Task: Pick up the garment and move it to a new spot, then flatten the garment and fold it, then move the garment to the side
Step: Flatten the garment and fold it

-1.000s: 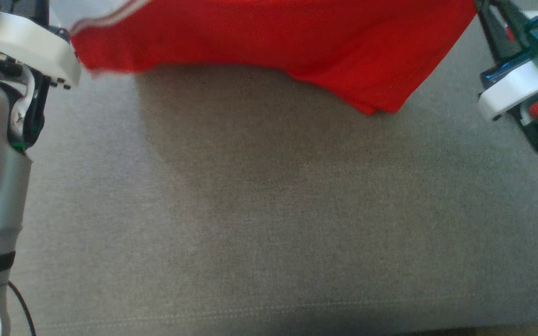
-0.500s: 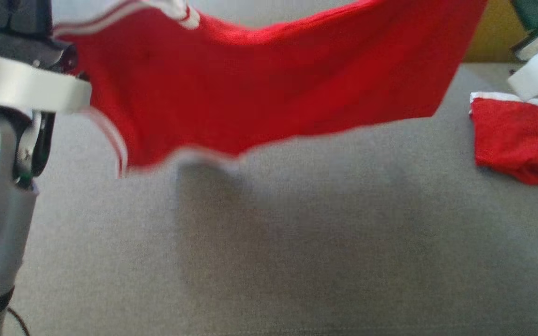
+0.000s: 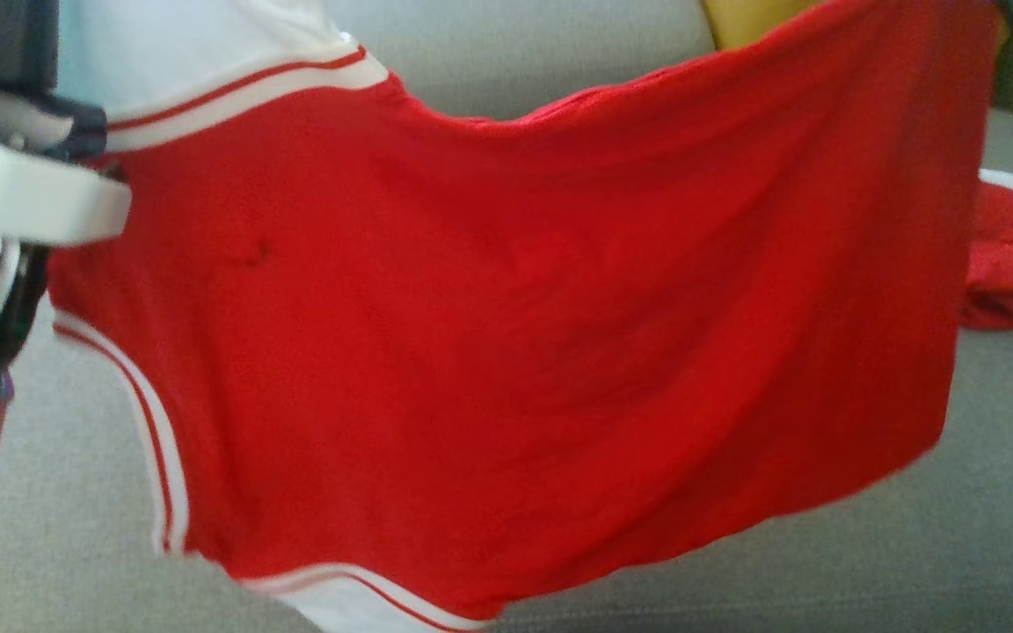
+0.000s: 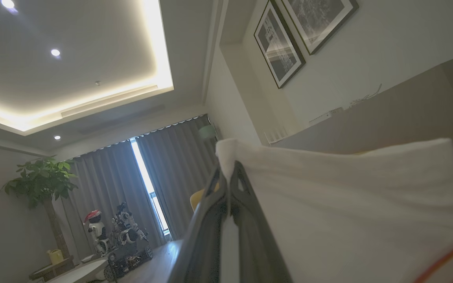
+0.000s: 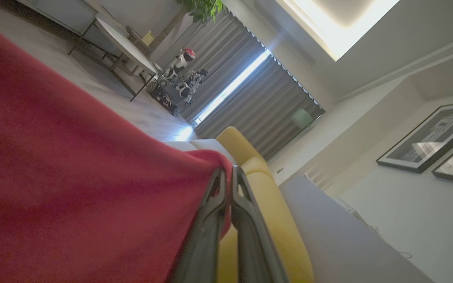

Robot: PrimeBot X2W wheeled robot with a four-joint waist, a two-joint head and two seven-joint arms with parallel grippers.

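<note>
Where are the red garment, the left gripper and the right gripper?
red garment [image 3: 515, 334]: head view, middle of the cloth.
left gripper [image 4: 228, 175]: left wrist view, between fingertips.
right gripper [image 5: 228, 175]: right wrist view, between fingertips.

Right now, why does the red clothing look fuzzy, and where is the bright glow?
Head view: the red cloth garment with white striped trim is smeared at its lower edge, likely motion blur. Left wrist view: a glowing ceiling light strip glares. Right wrist view: the garment up close looks soft, and a bright window slit stands out.
</note>
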